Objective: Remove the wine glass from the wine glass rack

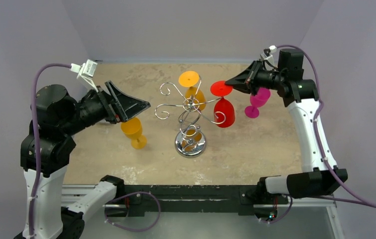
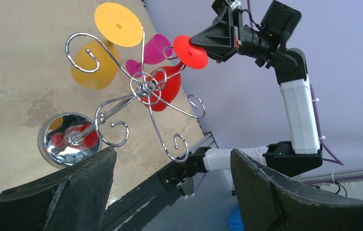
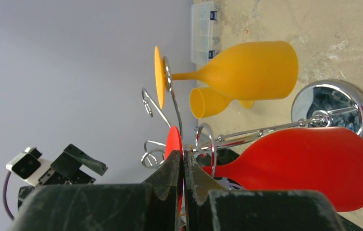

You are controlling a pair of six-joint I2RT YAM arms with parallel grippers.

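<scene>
The chrome wine glass rack (image 1: 190, 112) stands mid-table on its round base (image 1: 190, 143). A red wine glass (image 1: 224, 112) hangs upside down at its right side, with its stem by a curled arm. My right gripper (image 1: 236, 80) is shut on the edge of the red glass's foot disc (image 1: 220, 88). The right wrist view shows the fingertips (image 3: 183, 161) pinching that disc, with the red bowl (image 3: 314, 168) beyond. An orange glass (image 1: 194, 96) hangs at the rack's back. My left gripper (image 1: 145, 106) is open and empty left of the rack, whose arms show in the left wrist view (image 2: 145, 89).
A second orange glass (image 1: 133, 131) stands on the table below the left gripper. A magenta glass (image 1: 257, 101) stands on the table right of the rack, under the right arm. A clear plastic box (image 3: 205, 31) sits at the left table edge. Lavender-grey walls enclose the table.
</scene>
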